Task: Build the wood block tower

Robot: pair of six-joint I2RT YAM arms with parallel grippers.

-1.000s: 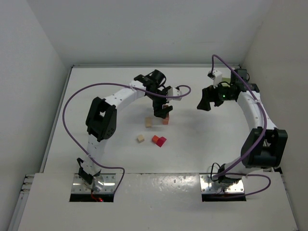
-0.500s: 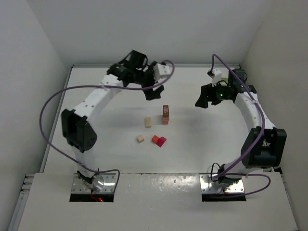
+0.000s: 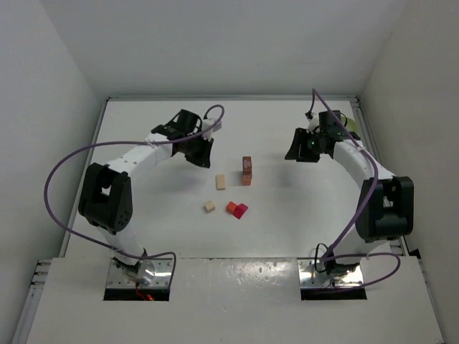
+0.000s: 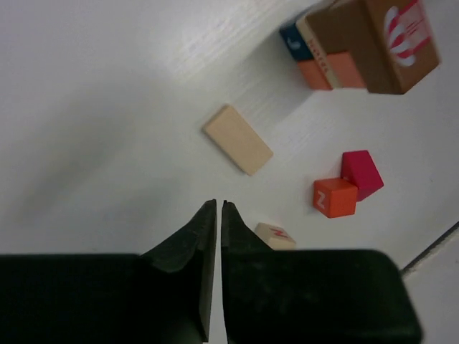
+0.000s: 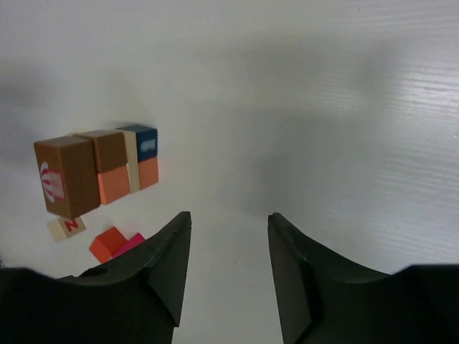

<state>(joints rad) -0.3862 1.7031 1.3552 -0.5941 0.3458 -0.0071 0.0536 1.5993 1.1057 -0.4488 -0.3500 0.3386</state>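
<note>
The left fingers point(image 4: 204, 236) are pressed together, gripping nothing. To their right on the worktop point(image 3: 158, 208) lie a pale flat block point(image 3: 221, 182), a pale cube point(image 3: 209, 206) and a red-and-magenta pair point(image 3: 237, 209). The tower point(image 3: 247, 170) stands mid-worktop, brown over orange from overhead. The wrist views add a white-and-red mark on its top block and a dark blue face. The right fingers point(image 5: 168, 251) hang apart, empty.

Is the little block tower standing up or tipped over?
Standing up. The tower is one straight stack, with its brown block on top and nothing touching it.
</note>
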